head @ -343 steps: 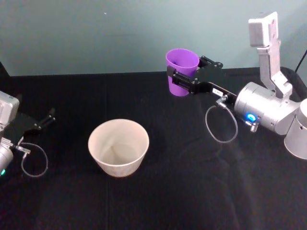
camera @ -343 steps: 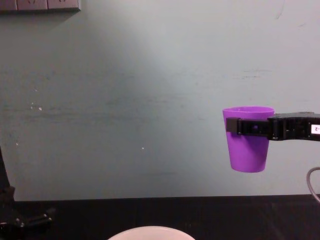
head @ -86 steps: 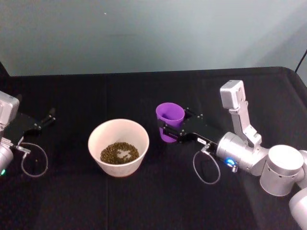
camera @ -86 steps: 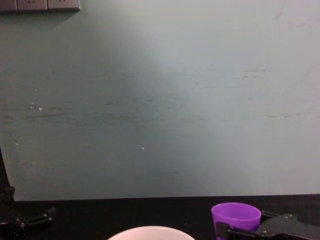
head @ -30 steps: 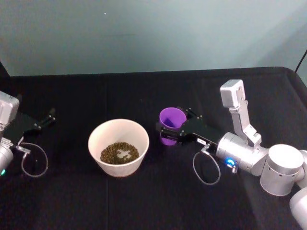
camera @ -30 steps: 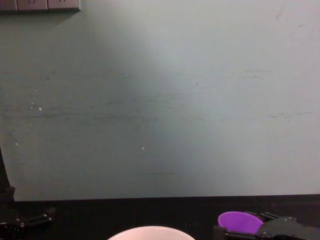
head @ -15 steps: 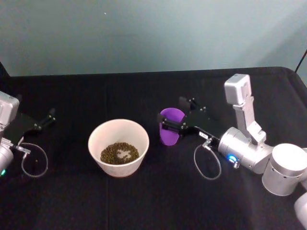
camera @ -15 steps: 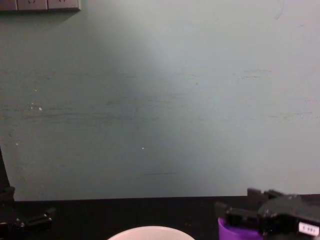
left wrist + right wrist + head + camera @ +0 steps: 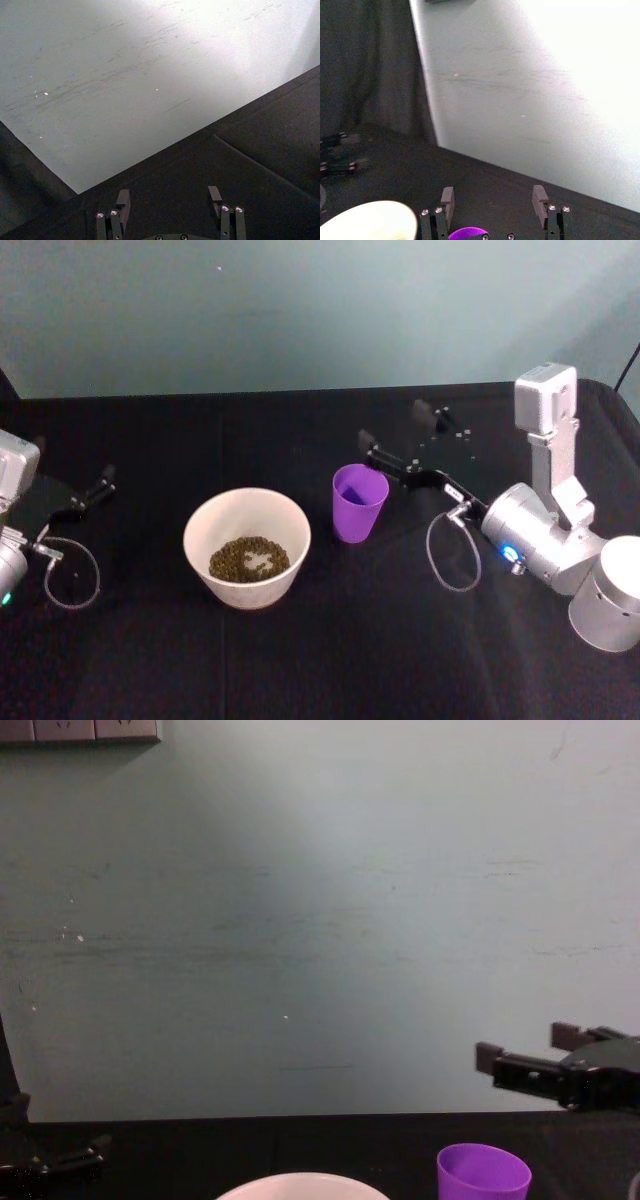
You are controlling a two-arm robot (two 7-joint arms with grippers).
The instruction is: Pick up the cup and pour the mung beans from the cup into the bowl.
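Observation:
The purple cup [image 9: 358, 502] stands upright and free on the black table, just right of the white bowl [image 9: 292, 523]. The mung beans [image 9: 248, 560] lie in the bowl's bottom. My right gripper [image 9: 395, 427] hovers open above and behind-right of the cup, touching nothing. The chest view has the cup [image 9: 483, 1172] low down, the bowl's rim [image 9: 300, 1181] at the bottom edge and the right gripper [image 9: 525, 1046] higher up. In the right wrist view, the right gripper [image 9: 493, 196] is spread wide by the cup's rim [image 9: 468, 233], with the bowl [image 9: 370, 220] off to the left. My left gripper [image 9: 98, 485] rests open at the far left.
A black cloth covers the table [image 9: 320, 660], which ends at a teal wall [image 9: 300, 310] behind. A cable loop [image 9: 455, 555] hangs under the right wrist. The left gripper [image 9: 169, 197] points across bare cloth.
The right gripper opened, let go of the cup and lifted up and back to the right. The cup, already upright half a second ago, now stands by itself.

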